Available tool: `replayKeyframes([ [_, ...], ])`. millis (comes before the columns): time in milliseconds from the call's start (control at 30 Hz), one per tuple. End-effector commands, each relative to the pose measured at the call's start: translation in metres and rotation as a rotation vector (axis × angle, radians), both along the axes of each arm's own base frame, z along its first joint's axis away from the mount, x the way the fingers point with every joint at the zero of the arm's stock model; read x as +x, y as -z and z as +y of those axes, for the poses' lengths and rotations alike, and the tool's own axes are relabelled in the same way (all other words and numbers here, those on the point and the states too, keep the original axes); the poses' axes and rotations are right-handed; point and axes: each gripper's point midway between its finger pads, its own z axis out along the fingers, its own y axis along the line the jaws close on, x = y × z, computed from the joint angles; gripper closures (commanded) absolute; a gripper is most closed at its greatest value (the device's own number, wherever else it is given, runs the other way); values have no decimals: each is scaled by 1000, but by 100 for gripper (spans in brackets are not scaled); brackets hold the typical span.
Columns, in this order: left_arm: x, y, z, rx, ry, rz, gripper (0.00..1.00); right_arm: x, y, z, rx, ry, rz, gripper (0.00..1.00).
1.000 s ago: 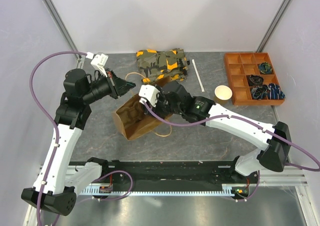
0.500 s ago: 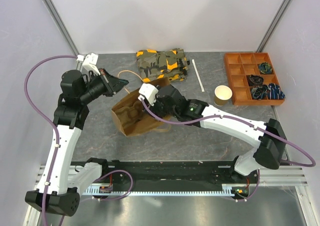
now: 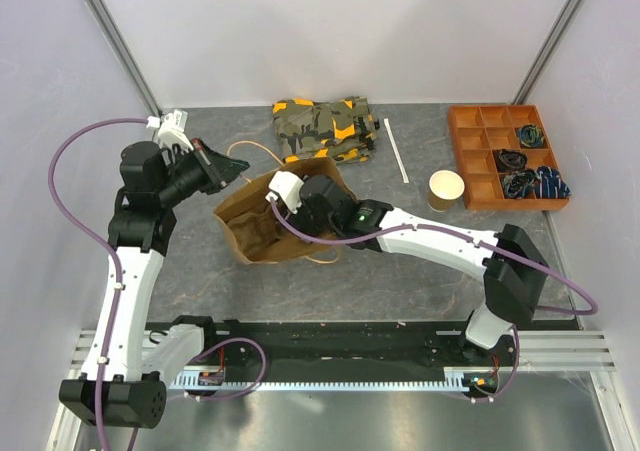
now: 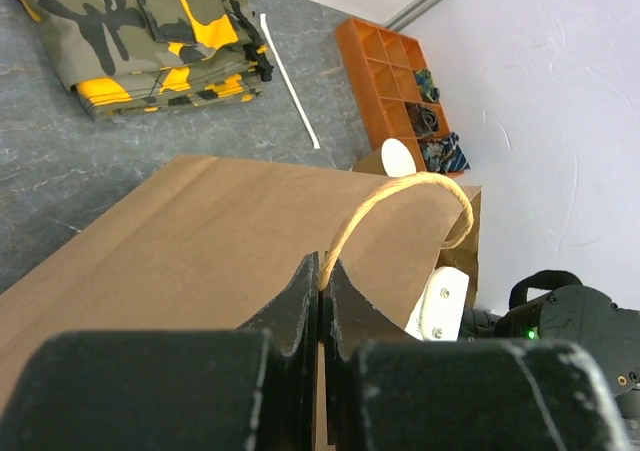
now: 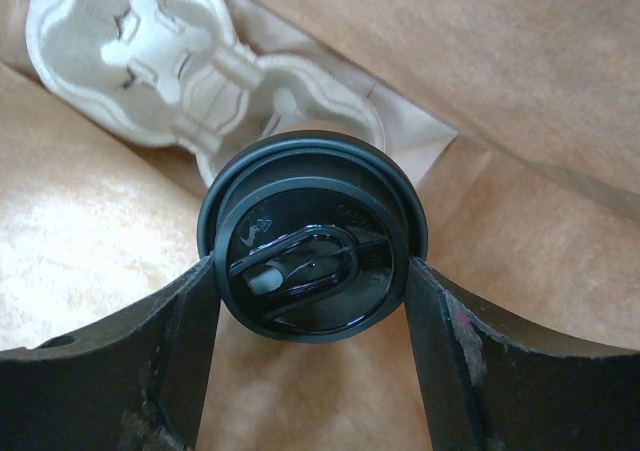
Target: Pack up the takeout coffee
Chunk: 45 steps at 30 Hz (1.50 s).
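Observation:
The takeout coffee's black sip lid (image 5: 312,236) fills the right wrist view. My right gripper (image 5: 312,271) is shut on it, one finger on each side of the lid, inside the brown paper bag (image 3: 262,233). The cup's body is hidden under the lid. A moulded-pulp carrier tray (image 5: 180,66) lies in the bag just beyond the cup. In the top view my right wrist (image 3: 312,203) reaches into the bag's mouth. My left gripper (image 4: 325,271) is shut on the bag's twine handle (image 4: 400,186) and holds it up at the bag's left side (image 3: 228,165).
A lidless brown cup (image 3: 446,186) stands right of the bag. A folded camouflage cloth (image 3: 325,128) and a white straw (image 3: 397,151) lie at the back. An orange compartment tray (image 3: 505,156) with small items sits at the back right.
Both arms and the bag have shifted left. My right gripper has gone further into the bag with the cup. My left gripper has kept hold of the handle.

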Motion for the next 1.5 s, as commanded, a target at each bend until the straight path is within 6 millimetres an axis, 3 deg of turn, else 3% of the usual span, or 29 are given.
replayKeyframes([
  [0,1,0,4,-27,-6,3,98,15,-20,17,95,26,-52,45],
  [167,6,4,16,-35,-37,20,98,23,-20,22,122,40,-64,46],
  [400,4,2,16,-3,2,-19,98,31,-5,24,84,17,-22,50],
  [600,-14,-7,9,63,93,-124,98,19,11,14,8,-57,55,52],
  [800,-38,-2,4,124,159,-185,98,12,28,8,-64,-111,115,55],
  [967,-45,3,7,161,157,-184,98,4,37,14,-92,-200,173,55],
  [1467,-28,21,32,195,45,-71,98,18,56,25,-186,-316,294,55],
])
